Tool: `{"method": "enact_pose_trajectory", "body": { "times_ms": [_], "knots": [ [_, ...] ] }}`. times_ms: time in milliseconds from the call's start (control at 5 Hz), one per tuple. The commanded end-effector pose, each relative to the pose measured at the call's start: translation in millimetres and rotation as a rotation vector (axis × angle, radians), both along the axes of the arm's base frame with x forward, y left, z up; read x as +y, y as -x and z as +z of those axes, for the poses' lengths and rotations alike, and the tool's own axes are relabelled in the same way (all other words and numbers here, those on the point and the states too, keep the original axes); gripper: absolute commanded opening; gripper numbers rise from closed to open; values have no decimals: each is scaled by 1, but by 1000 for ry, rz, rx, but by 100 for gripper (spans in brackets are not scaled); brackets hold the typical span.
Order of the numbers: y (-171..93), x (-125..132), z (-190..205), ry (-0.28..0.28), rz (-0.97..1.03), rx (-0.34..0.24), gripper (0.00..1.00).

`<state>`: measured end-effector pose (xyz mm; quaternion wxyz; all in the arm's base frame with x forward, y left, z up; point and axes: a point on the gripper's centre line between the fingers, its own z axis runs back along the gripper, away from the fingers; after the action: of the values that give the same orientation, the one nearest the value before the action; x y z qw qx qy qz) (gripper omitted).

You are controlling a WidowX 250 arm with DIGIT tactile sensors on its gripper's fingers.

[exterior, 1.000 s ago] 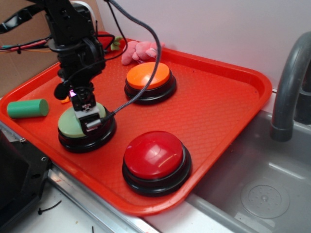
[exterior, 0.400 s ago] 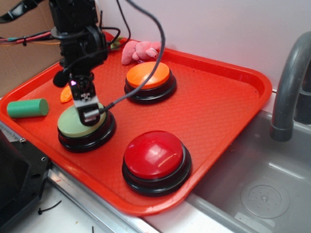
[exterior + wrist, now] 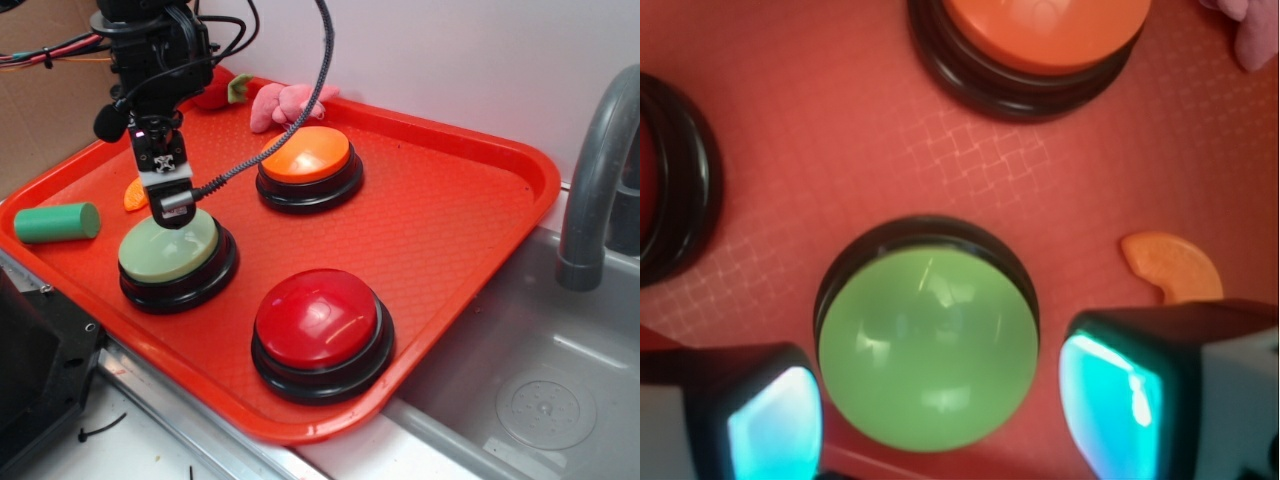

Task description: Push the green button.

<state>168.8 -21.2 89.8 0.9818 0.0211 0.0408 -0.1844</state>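
Note:
The green button (image 3: 170, 252), a pale green dome on a black base, sits at the front left of the red tray (image 3: 450, 220). My gripper (image 3: 172, 215) hangs just above the button's far edge, apart from the dome. In the wrist view the green button (image 3: 928, 345) lies below and between my two fingers (image 3: 775, 430), which stand wide apart; the gripper (image 3: 940, 425) is open and holds nothing.
An orange button (image 3: 305, 155) stands behind and a red button (image 3: 316, 318) at the front right. A small green cylinder (image 3: 57, 222) and an orange piece (image 3: 136, 195) lie left. A pink plush (image 3: 285, 103) lies at the tray's back. A sink (image 3: 530, 400) and faucet (image 3: 600, 170) are right.
My gripper has lifted off the green button's top and drawn straight up. The button and the other things have stayed in place.

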Motion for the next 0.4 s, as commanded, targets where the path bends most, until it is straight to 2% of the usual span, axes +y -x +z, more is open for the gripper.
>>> {"method": "enact_pose_trajectory", "body": {
  "times_ms": [0,200],
  "knots": [
    [-11,-4,26,-11,-19,-55,100],
    [-9,-5,32,-6,-15,-46,100]
  ]
}}
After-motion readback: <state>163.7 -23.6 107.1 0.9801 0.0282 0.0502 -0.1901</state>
